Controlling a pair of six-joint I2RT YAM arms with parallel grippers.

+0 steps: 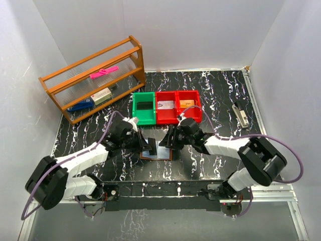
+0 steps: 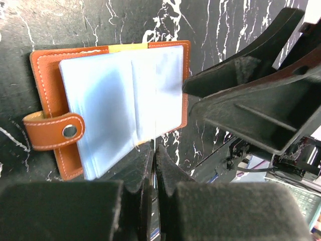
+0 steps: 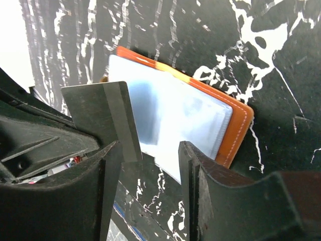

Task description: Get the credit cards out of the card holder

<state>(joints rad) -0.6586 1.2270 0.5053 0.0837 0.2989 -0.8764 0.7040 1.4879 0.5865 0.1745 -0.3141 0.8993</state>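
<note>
Open wallet [image 1: 159, 154] lies mid-table [image 1: 225, 100]. Left gripper [image 2: 153, 150], at its 10 o'clock, jaws pinched shut, apparently on an upright grey card [image 3: 103, 118]. Right gripper [image 3: 148, 153], at 2 o'clock, jaws wide. Best: right pins wallet, left lifts straight.

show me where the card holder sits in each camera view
top external: card holder just below the picture's centre.
left wrist: card holder left of centre, lying open.
right wrist: card holder at centre, lying open.
shared landmark: the black white-veined table under it.
</note>
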